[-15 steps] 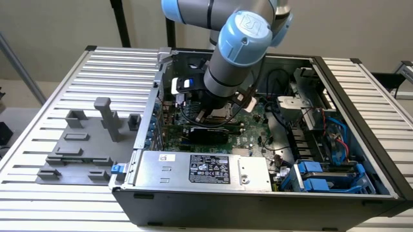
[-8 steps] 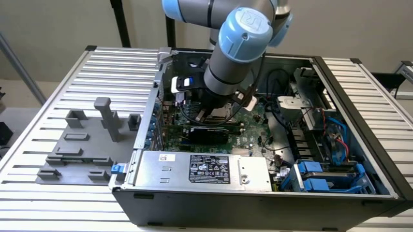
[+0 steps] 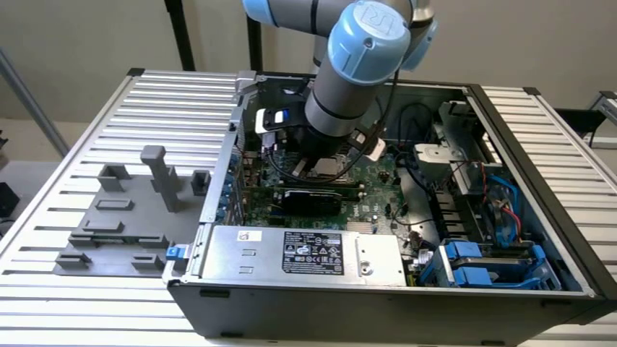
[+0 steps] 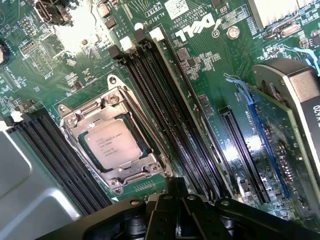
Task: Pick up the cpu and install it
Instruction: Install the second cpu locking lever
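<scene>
I saw the cpu (image 4: pixel 113 144) flat in its socket (image 4: pixel 112 145), so it looked seated. Claw (image 4: pixel 176 207) hung just above the board (image 4: pixel 210 65); it was shut and empty.

The exterior view is evenly, softly lit, with the computer case (image 3: pixel 386 217) interior dim under the arm's (image 3: pixel 352 72) shadow. In the wrist view a white glare burns out part of the green motherboard (image 4: pixel 210 60); the cpu's (image 4: pixel 112 145) print is perhaps slightly blurred.
</scene>
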